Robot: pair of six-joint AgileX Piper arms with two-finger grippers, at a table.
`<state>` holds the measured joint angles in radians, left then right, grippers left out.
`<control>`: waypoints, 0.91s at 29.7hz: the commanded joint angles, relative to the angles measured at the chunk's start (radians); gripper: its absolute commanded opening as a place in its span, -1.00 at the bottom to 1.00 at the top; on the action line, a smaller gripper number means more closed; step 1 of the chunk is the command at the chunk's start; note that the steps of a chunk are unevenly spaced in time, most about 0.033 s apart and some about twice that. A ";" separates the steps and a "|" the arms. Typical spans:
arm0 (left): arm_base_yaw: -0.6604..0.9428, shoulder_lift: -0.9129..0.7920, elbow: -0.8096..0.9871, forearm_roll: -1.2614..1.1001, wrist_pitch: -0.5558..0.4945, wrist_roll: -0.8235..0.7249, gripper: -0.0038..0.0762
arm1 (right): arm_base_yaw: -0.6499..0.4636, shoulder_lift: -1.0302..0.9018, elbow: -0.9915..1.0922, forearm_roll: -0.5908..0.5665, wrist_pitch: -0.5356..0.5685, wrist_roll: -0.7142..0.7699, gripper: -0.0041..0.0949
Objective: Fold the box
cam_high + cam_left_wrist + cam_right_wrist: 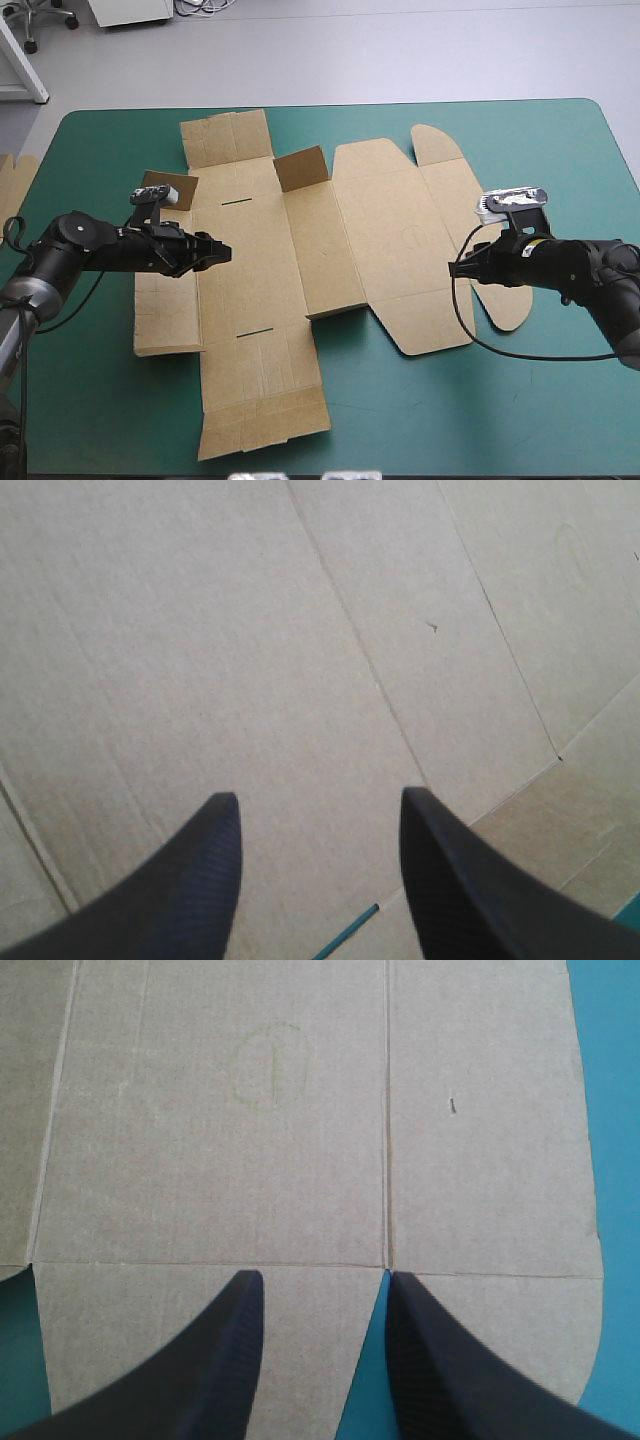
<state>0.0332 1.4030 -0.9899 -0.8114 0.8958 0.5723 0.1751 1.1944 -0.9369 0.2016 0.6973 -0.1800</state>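
Box: your box [370,220] lies opened out as one cut brown sheet in the middle of the teal-green cover [480,420], with nearly every panel flat.
Raised bits: one small flap [301,168] near the far middle stands up. Another small flap [188,190] at the sheet's left side looks lifted too, just beside your left arm.
Left gripper: your left gripper [222,250] sits over the left panels, black fingers spread. In the left wrist view the left gripper [318,805] has nothing between its fingers, only bare board ahead. It doesn't touch the sheet.
Right gripper: your right gripper [465,267] is over the sheet's right end. In the right wrist view the right gripper [322,1280] is spread as well and pinches nothing. It sits above the notch between two end flaps, where a sliver of cover shows through.
Slots: the two dark slots [238,201] in the left panel are empty, with no tab tucked in.
Done: by the look of it, hardly anything. There are no walls up and nothing is tucked.
Left: pretty much the whole fold. You need to raise the long walls, fold the end flaps in and seat the tabs.
Progress call: you're right at the start, with both arms placed and neither one gripping.
Spare board: an edge of more board [14,185] shows at the table's left edge, well apart from your sheet.
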 commanded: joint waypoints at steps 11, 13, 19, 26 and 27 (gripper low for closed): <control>-0.004 -0.030 -0.022 -0.054 -0.007 0.008 -0.02 | -0.005 -0.096 -0.030 0.029 -0.037 -0.019 -0.15; -0.004 -0.032 -0.022 -0.054 -0.007 0.008 -0.02 | -0.005 -0.099 -0.030 0.029 -0.037 -0.019 -0.15; -0.004 -0.063 -0.022 -0.087 -0.003 0.024 -0.02 | -0.005 -0.110 -0.022 0.033 -0.011 -0.023 -0.15; -0.004 -0.074 -0.022 -0.108 0.011 0.030 -0.02 | -0.005 -0.113 -0.022 0.033 0.033 -0.025 -0.15; -0.004 -0.076 -0.022 -0.108 0.016 0.030 -0.02 | -0.005 -0.114 -0.022 0.033 0.045 -0.028 -0.15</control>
<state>0.0332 1.3641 -0.9899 -0.8624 0.9032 0.5985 0.1751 1.1070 -0.9359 0.2240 0.7482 -0.1943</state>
